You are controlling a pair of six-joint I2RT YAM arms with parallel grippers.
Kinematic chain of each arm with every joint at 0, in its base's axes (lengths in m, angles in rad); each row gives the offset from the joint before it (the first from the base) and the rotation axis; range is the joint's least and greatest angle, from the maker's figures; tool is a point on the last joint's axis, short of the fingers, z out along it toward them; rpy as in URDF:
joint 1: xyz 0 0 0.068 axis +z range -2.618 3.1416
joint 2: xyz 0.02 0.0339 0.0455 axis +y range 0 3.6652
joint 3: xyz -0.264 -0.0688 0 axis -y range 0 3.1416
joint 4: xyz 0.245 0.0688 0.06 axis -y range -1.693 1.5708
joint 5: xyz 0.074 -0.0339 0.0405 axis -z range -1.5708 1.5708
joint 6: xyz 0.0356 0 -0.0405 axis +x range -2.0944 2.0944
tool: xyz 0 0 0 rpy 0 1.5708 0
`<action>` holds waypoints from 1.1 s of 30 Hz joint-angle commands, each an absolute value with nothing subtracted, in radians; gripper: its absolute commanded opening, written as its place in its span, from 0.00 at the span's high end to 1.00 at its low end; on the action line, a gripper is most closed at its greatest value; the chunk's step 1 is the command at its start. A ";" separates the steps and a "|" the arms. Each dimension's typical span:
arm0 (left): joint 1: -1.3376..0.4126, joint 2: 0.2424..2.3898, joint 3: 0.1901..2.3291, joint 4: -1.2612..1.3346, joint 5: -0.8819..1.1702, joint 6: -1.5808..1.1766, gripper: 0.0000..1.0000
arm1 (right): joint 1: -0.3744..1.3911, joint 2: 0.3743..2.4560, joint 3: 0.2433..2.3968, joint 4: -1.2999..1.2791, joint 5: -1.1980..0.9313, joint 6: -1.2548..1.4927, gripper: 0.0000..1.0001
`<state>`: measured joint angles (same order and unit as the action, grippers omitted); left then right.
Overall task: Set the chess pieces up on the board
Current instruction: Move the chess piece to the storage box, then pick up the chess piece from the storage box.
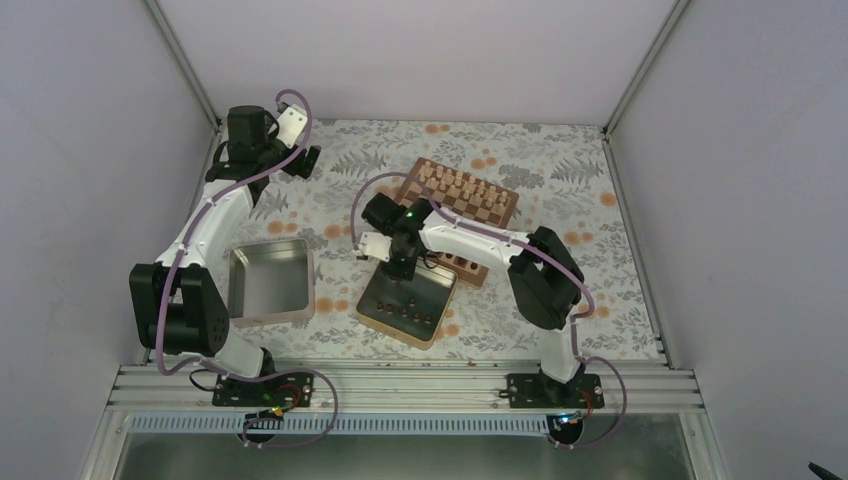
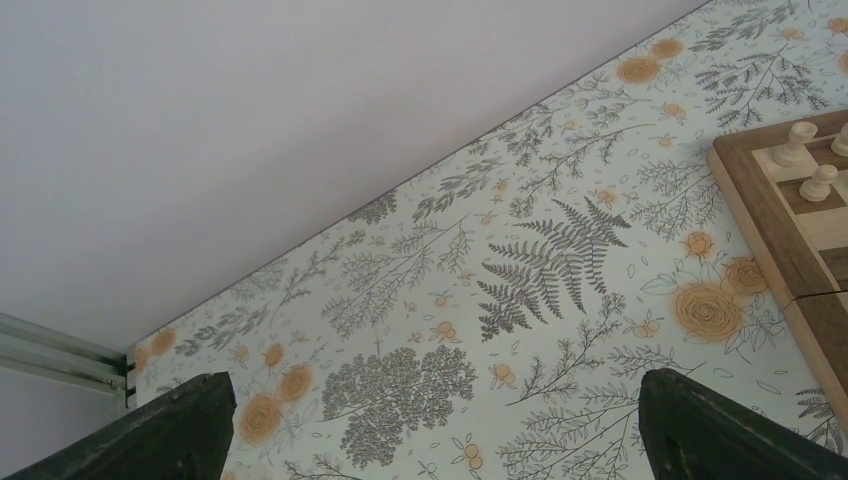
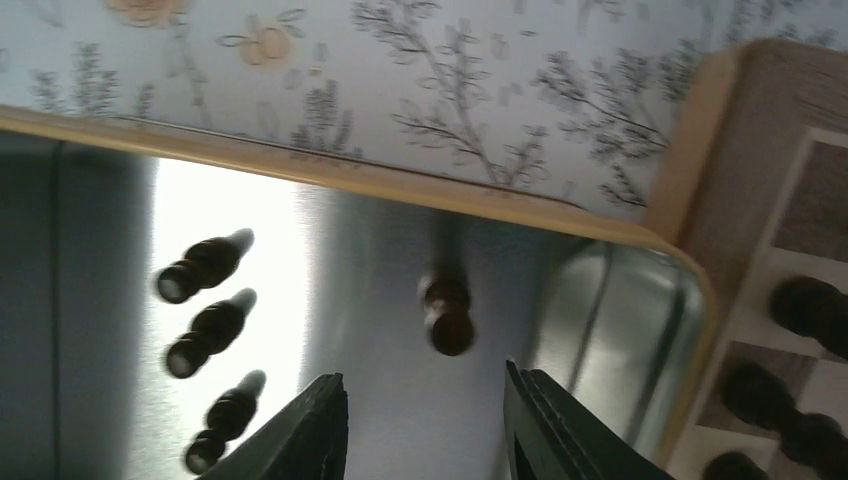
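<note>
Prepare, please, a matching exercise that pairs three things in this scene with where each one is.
Things:
1. left gripper
2. right gripper
3. pale chessmen

Places:
A. standing on the board
B. over the tin that holds dark pieces
C. over bare floral tabletop

Pairs: 1-C, 2-B, 3-A

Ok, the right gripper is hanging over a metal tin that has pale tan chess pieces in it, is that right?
Not quite. The right gripper does hang over a metal tin, but the chess pieces in it are dark brown, not pale tan. The right wrist view shows this.
</note>
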<state>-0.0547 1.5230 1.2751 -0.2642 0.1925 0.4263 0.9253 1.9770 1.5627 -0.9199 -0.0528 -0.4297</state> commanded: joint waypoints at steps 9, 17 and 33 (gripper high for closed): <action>-0.058 1.523 1.298 -0.262 0.194 0.420 0.00 | 1.060 1.956 1.538 -0.939 -0.145 -0.444 0.58; -0.059 1.523 1.292 -0.258 0.189 0.422 0.00 | 1.076 1.993 1.536 -0.929 -0.158 -0.443 0.59; -0.059 1.525 1.290 -0.256 0.189 0.421 0.00 | 1.077 2.061 1.525 -0.883 -0.163 -0.463 0.62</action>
<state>-0.0547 1.5230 1.2751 -0.2646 0.1917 0.4263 1.0668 2.0441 1.5349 -0.9096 -0.1459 -0.4454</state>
